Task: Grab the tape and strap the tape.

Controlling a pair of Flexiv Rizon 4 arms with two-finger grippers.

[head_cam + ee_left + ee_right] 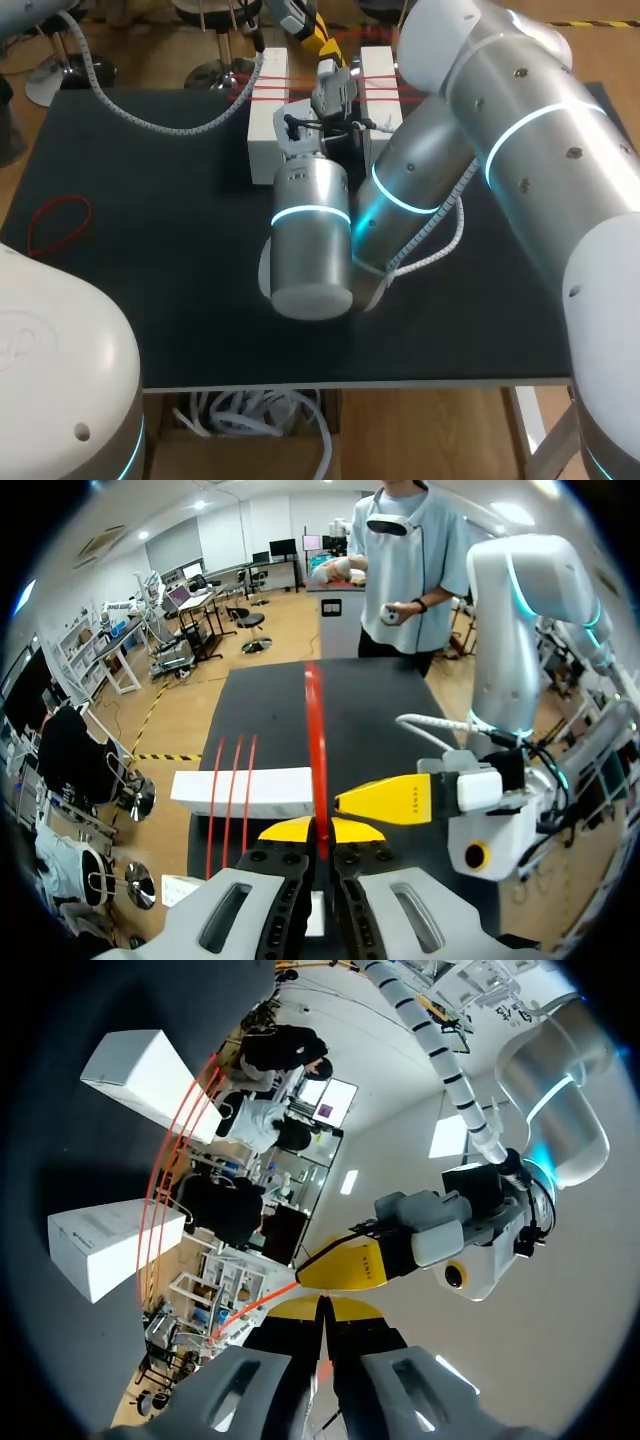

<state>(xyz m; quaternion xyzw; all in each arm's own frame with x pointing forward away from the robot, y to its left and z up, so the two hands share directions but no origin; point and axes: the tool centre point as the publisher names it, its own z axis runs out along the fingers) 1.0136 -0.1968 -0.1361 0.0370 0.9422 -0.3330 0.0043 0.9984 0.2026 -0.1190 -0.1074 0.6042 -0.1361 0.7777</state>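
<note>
Left claw (311, 830): tips pinched shut on the red band (316, 730) — the band hangs loose from the tips.
Right claw (320, 1308): tips pressed together, just beside the left claw. I cannot tell if any band is in them.
Doing it well: I think the band should be held tight, lifted over the ends of the white blocks (245, 792), then let down next to the three bands (230, 780) already on them — slowly, so it does not snap off.
Edges: the two blocks sit at the far middle of the table (150, 300), close to its far edge.
Room: the best way to move looks like near and left. A spare red loop (58, 222) lies at the left side. The right arm (520, 150) fills the right side.
</note>
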